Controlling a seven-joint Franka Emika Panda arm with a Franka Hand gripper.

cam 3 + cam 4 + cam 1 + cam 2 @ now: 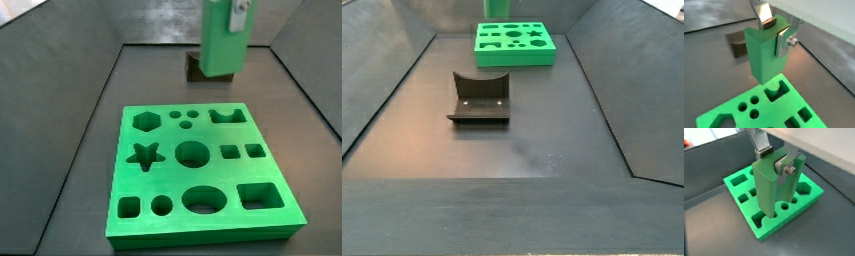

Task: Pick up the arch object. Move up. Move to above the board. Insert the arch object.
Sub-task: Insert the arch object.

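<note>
My gripper [776,31] was clamped on the arch object [765,52], its silver fingers [785,36] pinching the upper end of the slim green block, which hung clear of everything with its long axis upright. The board [201,160] lay flat on the dark floor, below the block and, by my reading of a side view, a little towards that camera. In a wrist view the block's lower end hovered near the board's edge by the notched arch cut-out [775,91]. I judged the coming move turned on bringing the upright block squarely over that cut-out, at the board's edge nearest the fixture [478,98], before lowering.
</note>
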